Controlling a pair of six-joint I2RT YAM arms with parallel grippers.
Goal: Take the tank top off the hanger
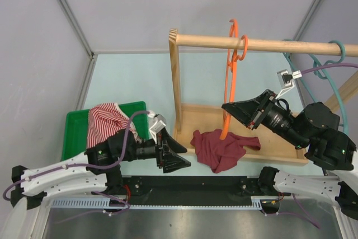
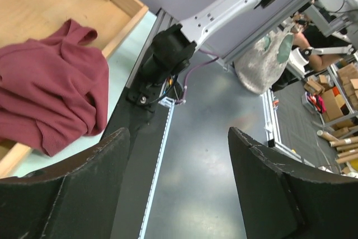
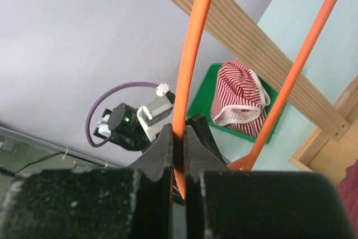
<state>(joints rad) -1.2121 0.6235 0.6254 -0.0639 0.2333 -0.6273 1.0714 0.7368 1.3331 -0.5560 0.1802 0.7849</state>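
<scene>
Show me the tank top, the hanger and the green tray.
tank top point(image 1: 221, 149): top view, middle of the cloth.
hanger point(image 1: 227, 96): top view, its long straight side.
green tray point(image 1: 75, 134): top view, bare left part.

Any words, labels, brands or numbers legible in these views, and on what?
None can be read.
The cardboard boxes in the left wrist view's background may carry print, but it is too small and blurred to tell.
No markings show on the hanger, maroon tank top, green tray or wooden rack.
</scene>
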